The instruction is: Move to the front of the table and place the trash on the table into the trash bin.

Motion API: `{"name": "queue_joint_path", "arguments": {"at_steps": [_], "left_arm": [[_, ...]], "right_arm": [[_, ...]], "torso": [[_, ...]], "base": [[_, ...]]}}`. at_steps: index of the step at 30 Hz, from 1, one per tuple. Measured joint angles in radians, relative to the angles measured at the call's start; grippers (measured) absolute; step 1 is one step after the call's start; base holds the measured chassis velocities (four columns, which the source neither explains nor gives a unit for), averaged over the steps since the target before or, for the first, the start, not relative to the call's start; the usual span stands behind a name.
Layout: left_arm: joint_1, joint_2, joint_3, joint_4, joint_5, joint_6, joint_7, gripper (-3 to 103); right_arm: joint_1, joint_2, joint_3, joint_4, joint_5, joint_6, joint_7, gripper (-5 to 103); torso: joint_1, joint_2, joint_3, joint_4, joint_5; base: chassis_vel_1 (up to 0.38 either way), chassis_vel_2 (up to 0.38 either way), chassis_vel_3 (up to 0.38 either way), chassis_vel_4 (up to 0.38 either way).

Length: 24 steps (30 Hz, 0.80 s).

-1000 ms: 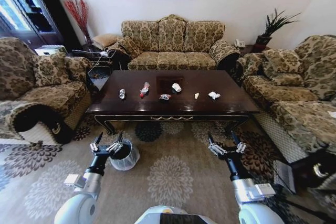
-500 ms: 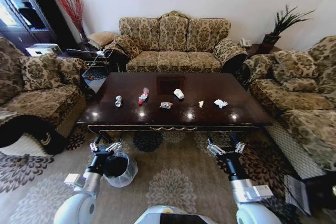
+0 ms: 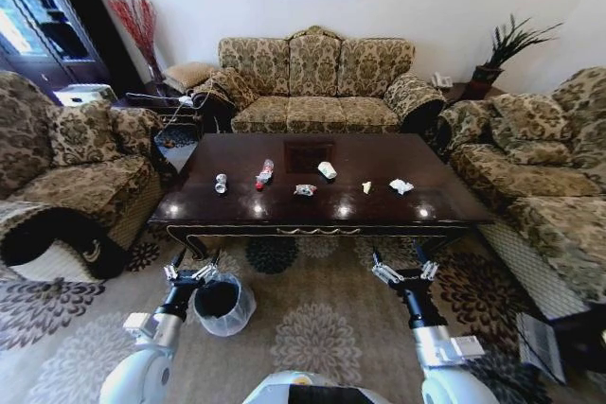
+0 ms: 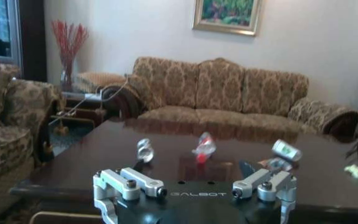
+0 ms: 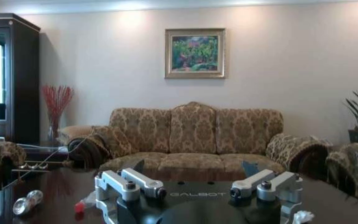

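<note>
Across the middle of the table [image 3: 379, 198], strung in a loose row parallel to the near edge: silvery can [image 3: 221, 183] toward the left end, clear red-capped plastic bottle, colourful wrapper [image 3: 304, 190], white paper cup [image 3: 327, 170] on its side just beside the square inlay [image 3: 306, 153], yellowish scrap [image 3: 366, 187], crumpled tissue [image 3: 401, 186] toward the right end. Down on the patterned carpet [image 3: 312, 328], just off the near left corner: trash bin [image 3: 221, 302], bag-lined. Left gripper [image 3: 191, 270] poised right at the bin's rim, fingers spread, nothing held. Right gripper [image 3: 404, 270] below the near edge toward the right, likewise spread and unloaded. Hemmed in by patterned sofas: far edge [image 3: 317, 82], left end [image 3: 71, 163], right end [image 3: 540, 167].
</note>
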Motion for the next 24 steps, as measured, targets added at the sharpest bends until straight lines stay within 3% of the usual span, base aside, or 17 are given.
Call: {"name": "queue_joint_path", "arguments": {"at_steps": [9,14,18,19,24], "left_arm": [[-0.036,0.074,0.013,0.116,0.041,0.037,0.001,100],[-0.058,0.124,0.021,0.179,0.053,0.067,0.003,100],[-0.089,0.152,0.045,0.229,0.077,0.123,-0.001,99],[-0.128,0.168,0.066,0.296,0.098,0.158,-0.015,98],[-0.225,0.207,0.108,0.452,0.148,0.216,-0.020,98]], "right_arm": [[0.006,0.003,-0.007,-0.011,-0.001,0.007,0.002,100],[0.006,-0.005,-0.011,0.008,-0.010,-0.035,-0.007,100],[0.005,-0.006,-0.007,0.010,-0.010,-0.052,-0.001,100],[0.006,-0.006,-0.005,0.003,-0.005,-0.053,0.002,100],[0.009,-0.006,-0.005,-0.017,-0.006,-0.042,0.015,100]], "torso": [[0.000,0.000,0.000,0.0001,-0.0010],[0.000,0.000,0.000,0.0001,-0.0005],[0.000,0.000,0.000,-0.0001,0.0002],[0.000,0.000,0.000,-0.0001,0.0001],[0.000,0.000,0.000,0.0000,-0.0007]], "base": [[0.181,0.200,-0.169,-0.177],[0.025,0.025,-0.020,-0.029],[-0.062,-0.056,0.042,0.045],[0.000,0.000,0.000,0.000],[0.000,0.000,0.000,0.000]]}}
